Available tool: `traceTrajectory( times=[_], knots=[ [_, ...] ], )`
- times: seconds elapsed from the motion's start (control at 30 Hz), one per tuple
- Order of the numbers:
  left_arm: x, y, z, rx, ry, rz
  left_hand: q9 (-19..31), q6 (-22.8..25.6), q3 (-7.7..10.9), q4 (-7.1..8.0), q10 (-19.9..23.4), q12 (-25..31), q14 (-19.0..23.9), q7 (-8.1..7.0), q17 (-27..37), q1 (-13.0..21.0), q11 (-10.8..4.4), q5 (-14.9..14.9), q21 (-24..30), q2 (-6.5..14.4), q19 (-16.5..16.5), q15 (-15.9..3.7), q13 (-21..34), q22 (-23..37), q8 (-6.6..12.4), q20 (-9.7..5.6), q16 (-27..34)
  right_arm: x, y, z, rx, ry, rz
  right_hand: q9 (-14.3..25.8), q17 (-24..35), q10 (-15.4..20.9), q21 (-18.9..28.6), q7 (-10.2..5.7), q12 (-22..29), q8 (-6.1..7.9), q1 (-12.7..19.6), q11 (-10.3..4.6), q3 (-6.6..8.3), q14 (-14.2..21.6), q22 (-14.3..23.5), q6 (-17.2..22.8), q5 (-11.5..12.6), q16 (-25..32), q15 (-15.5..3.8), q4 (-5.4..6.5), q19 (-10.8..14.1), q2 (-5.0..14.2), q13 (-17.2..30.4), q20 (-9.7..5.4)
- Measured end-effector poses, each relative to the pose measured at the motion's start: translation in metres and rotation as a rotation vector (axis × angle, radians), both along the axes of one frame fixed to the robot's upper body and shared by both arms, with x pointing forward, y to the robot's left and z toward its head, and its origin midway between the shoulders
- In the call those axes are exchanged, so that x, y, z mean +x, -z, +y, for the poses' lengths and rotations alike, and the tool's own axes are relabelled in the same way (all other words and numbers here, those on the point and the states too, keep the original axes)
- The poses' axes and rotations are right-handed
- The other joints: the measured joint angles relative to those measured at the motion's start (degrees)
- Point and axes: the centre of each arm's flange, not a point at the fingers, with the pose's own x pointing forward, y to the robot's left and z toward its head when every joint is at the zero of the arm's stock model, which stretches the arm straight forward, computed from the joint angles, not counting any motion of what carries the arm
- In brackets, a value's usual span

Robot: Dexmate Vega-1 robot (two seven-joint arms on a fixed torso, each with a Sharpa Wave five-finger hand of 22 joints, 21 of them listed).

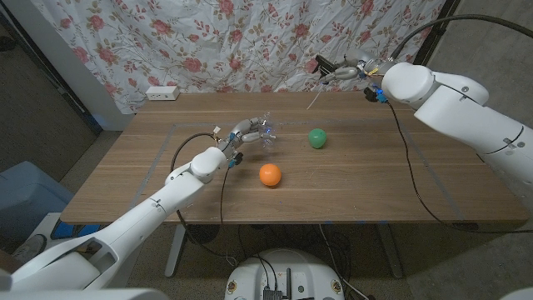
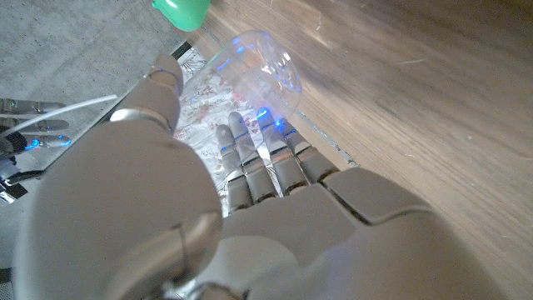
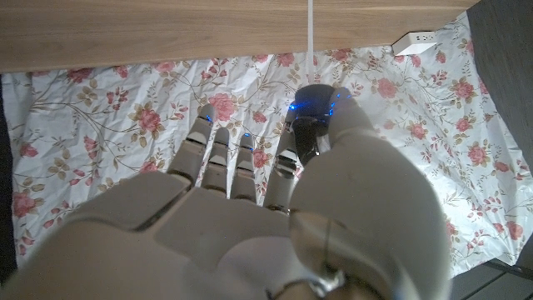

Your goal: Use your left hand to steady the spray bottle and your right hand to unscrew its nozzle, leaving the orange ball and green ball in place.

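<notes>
Spray bottle (image 1: 265,135) mid-table in left robot hand (image 1: 239,138), edges well apart.

Left hand (image 1: 236,138) is gripping the bottle (image 1: 263,134) at centre table; right hand (image 1: 343,68) is holding the nozzle (image 1: 323,65) aloft, far right.

We count the things on and around the wooden table

We see one table (image 1: 350,187), one clear spray bottle (image 1: 265,133), one nozzle (image 1: 326,67) with a white tube, two balls, one orange ball (image 1: 269,174) and one green ball (image 1: 316,137), two robot hands, the left hand (image 1: 240,137) and the right hand (image 1: 348,67), one flowered curtain (image 1: 250,42), and one white power strip (image 1: 162,92).
</notes>
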Motion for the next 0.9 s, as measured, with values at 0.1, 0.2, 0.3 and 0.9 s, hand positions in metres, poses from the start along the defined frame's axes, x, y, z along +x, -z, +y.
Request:
traceTrajectory(
  times=[0.1, 0.2, 0.3, 0.9],
  knots=[
    [0.006, 0.006, 0.009, -0.021, -0.013, 0.011, -0.2, -0.3, 0.00, 0.00, -0.3, -0.2, -0.5, -0.31, -0.3, 0.0, -0.11, 0.0, -0.3, 0.0, -0.8, -0.03, -0.3, 0.0, -0.58, 0.42, -0.4, 0.002, 0.001, -0.005, 0.015, 0.027, -0.003, 0.0, 0.3, 0.0, 0.0, 0.00, 0.0, -0.01, 0.0, 0.00, 0.00, 0.0, 0.0, 0.0, 0.0, 0.0, 0.00, 0.00, 0.0, 0.00, 0.0, 0.00],
    [0.004, 0.004, 0.008, -0.030, -0.001, 0.000, -0.3, -0.3, 0.00, 0.00, -0.6, -0.6, -0.8, -0.31, -0.5, 0.0, 0.00, 0.0, -0.3, 0.0, -1.6, 0.05, -0.6, 0.0, -0.94, 0.37, -0.4, 0.005, 0.003, -0.008, 0.022, 0.039, 0.001, 0.0, 0.3, 0.2, 0.0, 0.00, 0.0, -0.02, 0.0, -0.22, 0.00, 0.2, 0.0, 0.0, 0.0, 0.0, -0.22, 0.00, 0.0, 0.00, 0.1, 0.00],
    [0.003, 0.002, 0.007, -0.035, 0.011, -0.007, -0.5, -0.6, 0.00, 0.00, -1.0, -0.8, -1.5, -0.61, -0.8, -0.9, -0.05, 0.0, -0.8, 0.6, -2.4, 0.19, -1.1, 0.0, -1.70, 0.67, -0.8, 0.008, 0.006, -0.009, 0.025, 0.042, 0.009, 0.0, 0.3, 0.4, 0.0, 0.00, 0.0, -0.06, 0.0, -0.44, 0.00, 0.3, 0.0, 0.0, 0.0, 0.2, -0.30, -0.01, 0.0, -0.01, 0.1, 0.00],
    [0.020, 0.014, 0.027, -0.055, -0.029, 0.029, -0.8, -1.1, -0.16, 0.17, -2.5, -2.1, -4.0, -1.12, -2.4, -2.6, -0.92, -0.3, -0.8, 1.3, -4.7, 0.40, -3.0, -0.1, -4.02, 1.51, -1.7, 0.026, 0.023, -0.037, 0.114, 0.117, 0.001, 0.0, 0.3, 0.5, 0.0, 0.00, 0.0, 0.07, -1.1, -0.75, -0.07, 0.7, 0.0, 0.0, 0.0, 0.3, -0.71, -0.08, 0.5, -0.29, 0.1, -0.52]
  ],
)
